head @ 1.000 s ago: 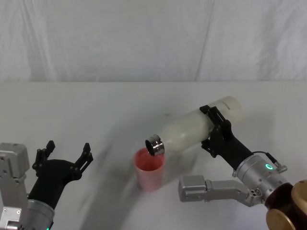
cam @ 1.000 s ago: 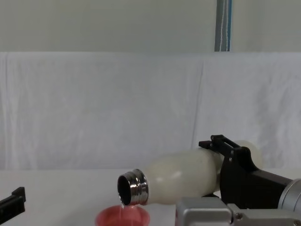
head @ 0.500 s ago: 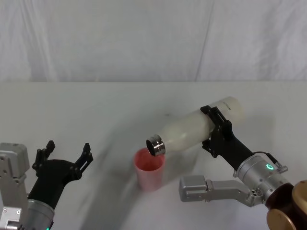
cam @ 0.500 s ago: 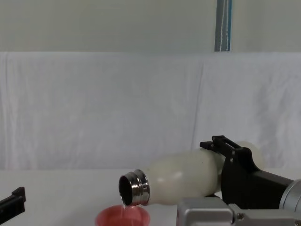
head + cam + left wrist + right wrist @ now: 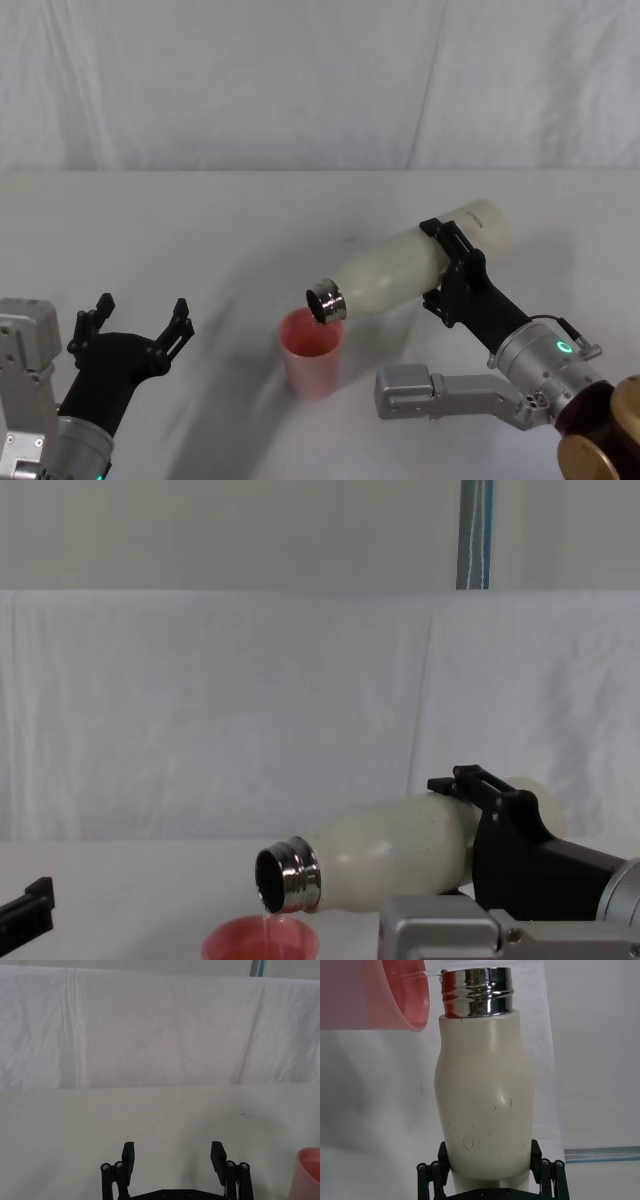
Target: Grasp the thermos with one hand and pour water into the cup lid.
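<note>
The cream-white thermos (image 5: 395,272) is tipped almost flat above the table, and my right gripper (image 5: 441,266) is shut around its body. Its steel neck (image 5: 326,303) points down-left, just over the rim of the pink cup lid (image 5: 312,352). From the chest view the thermos (image 5: 392,850) hangs above the cup lid (image 5: 262,942), and a thin stream of water runs from the neck into it. The right wrist view shows the thermos (image 5: 485,1105) between the fingers, with the cup lid (image 5: 385,995) beside the neck. My left gripper (image 5: 137,318) is parked open at the near left.
The white table (image 5: 200,230) is backed by a white cloth (image 5: 320,80). The left wrist view shows the open left gripper (image 5: 173,1156) over bare table, with the cup lid's edge (image 5: 311,1170) to one side. A grey arm link (image 5: 440,392) lies near the cup lid.
The thermos and right gripper have barely moved, and the neck is still at about the same height over the cup lid. The left arm has not moved.
</note>
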